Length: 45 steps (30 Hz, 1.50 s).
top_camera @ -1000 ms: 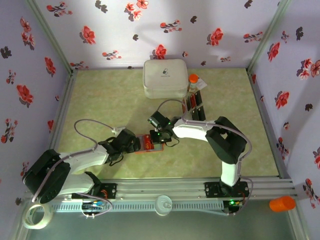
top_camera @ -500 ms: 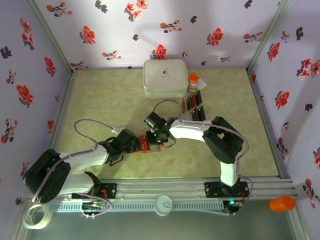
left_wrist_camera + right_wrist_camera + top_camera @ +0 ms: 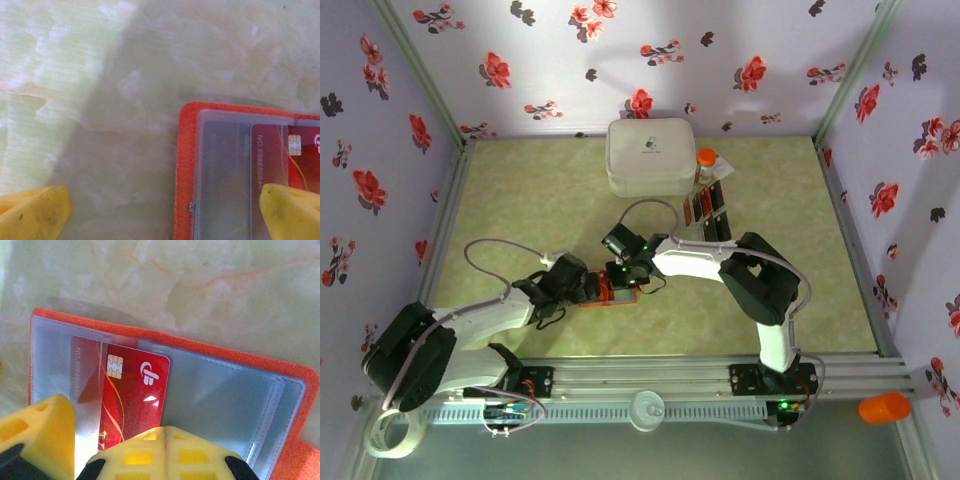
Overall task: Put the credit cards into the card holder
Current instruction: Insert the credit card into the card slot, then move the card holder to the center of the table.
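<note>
Red credit card (image 3: 132,395) sat half-sleeved in the bright orange folding card holder (image 3: 210,351), which had slid left across the bench (image 3: 200,280).
Right gripper (image 3: 85,440) jaws were nearly closed over it; left gripper (image 3: 162,210) jaws were wide open; insertion looked unfinished.

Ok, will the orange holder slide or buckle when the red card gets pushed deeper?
Probably slides: the card holder lies flat on a smooth table. Its clear sleeve looks soft, likely to wrinkle. The red card looks stiff.
</note>
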{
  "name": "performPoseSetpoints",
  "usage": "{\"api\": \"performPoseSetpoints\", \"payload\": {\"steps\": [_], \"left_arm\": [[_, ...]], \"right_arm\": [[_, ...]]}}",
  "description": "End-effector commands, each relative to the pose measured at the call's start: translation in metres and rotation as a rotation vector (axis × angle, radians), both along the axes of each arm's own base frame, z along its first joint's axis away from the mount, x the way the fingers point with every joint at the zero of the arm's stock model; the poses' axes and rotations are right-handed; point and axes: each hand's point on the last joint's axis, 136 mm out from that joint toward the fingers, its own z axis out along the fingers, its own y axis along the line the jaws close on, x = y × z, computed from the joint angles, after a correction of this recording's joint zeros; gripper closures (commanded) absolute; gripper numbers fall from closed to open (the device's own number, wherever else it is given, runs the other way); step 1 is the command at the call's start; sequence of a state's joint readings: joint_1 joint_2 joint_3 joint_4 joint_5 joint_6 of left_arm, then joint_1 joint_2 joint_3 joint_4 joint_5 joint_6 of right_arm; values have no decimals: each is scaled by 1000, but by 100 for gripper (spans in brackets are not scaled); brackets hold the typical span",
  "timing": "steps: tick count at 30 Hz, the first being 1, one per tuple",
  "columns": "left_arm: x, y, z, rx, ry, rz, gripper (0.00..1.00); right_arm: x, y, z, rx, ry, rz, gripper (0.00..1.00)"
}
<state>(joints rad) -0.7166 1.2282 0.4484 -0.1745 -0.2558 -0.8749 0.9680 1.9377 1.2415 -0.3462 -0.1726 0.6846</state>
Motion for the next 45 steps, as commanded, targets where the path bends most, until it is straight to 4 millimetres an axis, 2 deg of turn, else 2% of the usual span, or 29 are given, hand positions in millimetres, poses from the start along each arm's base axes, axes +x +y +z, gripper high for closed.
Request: {"api": "performPoseSetpoints", "payload": {"steps": [1, 9, 11, 17, 22, 25, 29, 31, 34, 37, 43, 45], "left_arm": [[-10, 40, -19, 116, 85, 106, 0], [-17, 71, -16, 200, 81, 237, 0], [-16, 74, -14, 204, 71, 249, 0], [-1, 54, 6, 122, -11, 170, 0], [3, 44, 17, 101, -24, 111, 0], [4, 41, 17, 100, -14, 95, 0], [1, 43, 12, 116, 7, 98, 0], [1, 43, 10, 116, 12, 100, 0], [2, 43, 11, 119, 11, 98, 0], [4, 41, 13, 119, 3, 89, 0], [10, 36, 18, 126, 1, 75, 0], [13, 34, 20, 129, 1, 69, 0]], "right_arm": [[-8, -1, -7, -9, 25, -2, 100], [-8, -2, -9, -6, 28, -7, 100], [-9, -3, -9, -7, 28, -7, 100], [-7, -3, -1, 9, 10, -10, 100], [-1, -8, 22, 19, -38, -14, 100], [4, -17, 36, 9, -77, -25, 98], [9, -35, 43, -19, -110, -49, 90], [12, -47, 45, -45, -129, -61, 78], [14, -62, 43, -86, -145, -74, 64], [13, -70, 33, -112, -136, -71, 57], [18, -68, 9, -139, -104, -68, 57], [22, -69, 5, -144, -103, -76, 63]]}}
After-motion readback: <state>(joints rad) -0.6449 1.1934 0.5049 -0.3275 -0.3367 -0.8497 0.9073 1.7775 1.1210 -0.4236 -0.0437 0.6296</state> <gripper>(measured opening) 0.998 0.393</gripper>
